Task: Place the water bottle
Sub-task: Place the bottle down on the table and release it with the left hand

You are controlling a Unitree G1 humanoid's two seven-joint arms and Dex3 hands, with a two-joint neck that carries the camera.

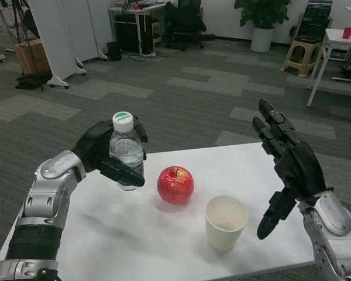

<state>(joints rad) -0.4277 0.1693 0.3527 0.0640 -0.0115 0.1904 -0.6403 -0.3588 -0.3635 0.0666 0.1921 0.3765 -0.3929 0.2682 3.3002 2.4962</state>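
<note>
1. One water bottle (126, 153), clear with a white cap.
2. One red apple (175, 184).
3. One white paper cup (226, 221).
4. Two black robot hands: left hand (105, 153), right hand (288, 165).
5. One white table (105, 234) under it all.

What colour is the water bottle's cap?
White with a green top, seen in the head view on the water bottle.

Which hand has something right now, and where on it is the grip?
The left hand holds the water bottle, upright, with fingers wrapped around its clear body below the cap. The right hand holds nothing, its fingers apart.
</note>
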